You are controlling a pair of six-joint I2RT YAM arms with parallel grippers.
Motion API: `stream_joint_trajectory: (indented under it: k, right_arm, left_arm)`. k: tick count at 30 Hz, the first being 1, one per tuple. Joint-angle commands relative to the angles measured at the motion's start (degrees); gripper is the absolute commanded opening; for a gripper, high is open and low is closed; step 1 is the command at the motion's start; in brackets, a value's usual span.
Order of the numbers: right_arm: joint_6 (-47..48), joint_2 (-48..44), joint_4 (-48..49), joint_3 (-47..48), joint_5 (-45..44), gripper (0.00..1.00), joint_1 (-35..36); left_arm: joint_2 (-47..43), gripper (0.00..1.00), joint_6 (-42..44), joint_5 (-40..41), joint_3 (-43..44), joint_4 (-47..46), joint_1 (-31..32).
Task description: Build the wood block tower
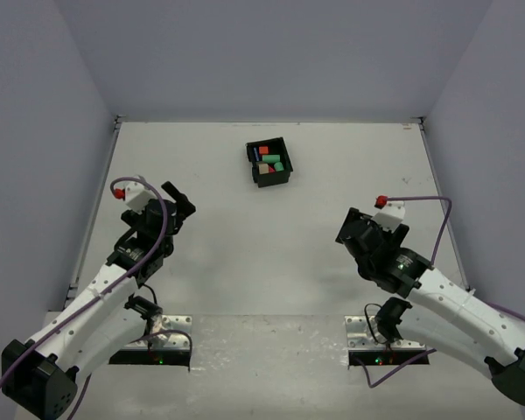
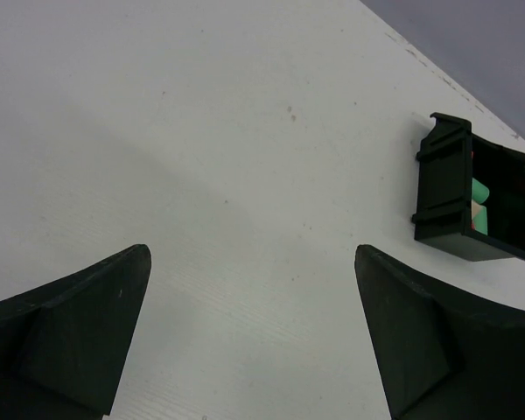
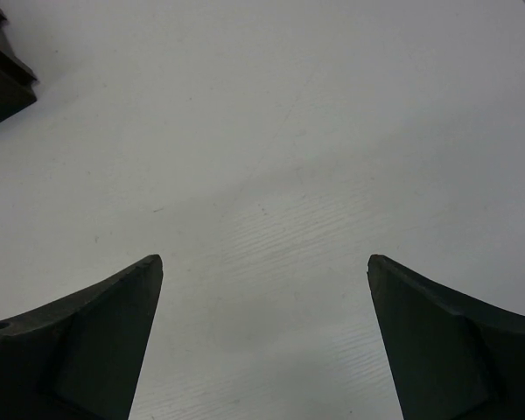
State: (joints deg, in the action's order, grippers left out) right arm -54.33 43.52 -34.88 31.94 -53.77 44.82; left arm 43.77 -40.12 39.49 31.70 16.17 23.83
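Wood blocks [image 1: 272, 161]: unstacked, all inside bin; no tower started.
Bench [image 1: 245, 271]: white, carries bin at far centre.
Bin [image 1: 251, 159]: black, square, turned slightly off bench edges.
Left gripper [image 2: 252, 254]: jaws spread wide, nothing held; bin ahead and to its right, well apart.
Right gripper [image 3: 264, 259]: jaws spread wide, nothing held; bin ahead and to its left, only corner in wrist view.
Left arm judged marginally nearer.
Block long axes: too small to tell.

1 table [image 1: 271, 245], 1 bin [image 1: 273, 181], 2 arms: left arm [image 1: 96, 297], right arm [image 1: 459, 302]; about 5 blocks [image 1: 272, 159] in the bin, exact count unclear.
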Motion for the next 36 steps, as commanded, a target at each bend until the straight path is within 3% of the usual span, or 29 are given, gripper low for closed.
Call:
stream_joint_trajectory:
  k: [1,15,19,22,25,29,36]
  right_arm:
    - [0.78,-0.63,3.20,-0.72,-1.77,0.99,0.01]
    - [9.70,6.49,7.34,3.29,1.52,0.99,-1.62]
    - [19.09,12.88,14.13,7.72,17.09,0.99,-9.40]
    - [29.11,21.22,26.41,11.47,35.62,0.99,-17.25]
    - [34.95,33.44,30.67,22.20,40.90,0.99,-18.45]
    - [39.21,52.38,26.39,40.99,46.02,0.99,-18.63]
    - [40.64,73.43,20.08,64.84,49.67,0.96,-18.64]
  left_arm:
    - [0.00,1.00,-0.84,1.12,1.35,-1.13,-0.10]
    - [1.93,1.00,-0.57,0.21,1.87,-1.56,-0.10]
    - [1.71,1.00,-0.38,-0.60,1.78,-1.66,-0.05]
    - [1.19,1.00,-0.12,-0.99,1.52,-1.95,-0.17]
    - [0.86,1.00,0.10,-1.17,1.45,-2.02,-0.10]
    - [0.79,1.00,0.06,-1.15,1.17,-2.05,-0.10]
    - [1.61,1.00,0.05,-0.77,1.32,-2.28,-0.10]
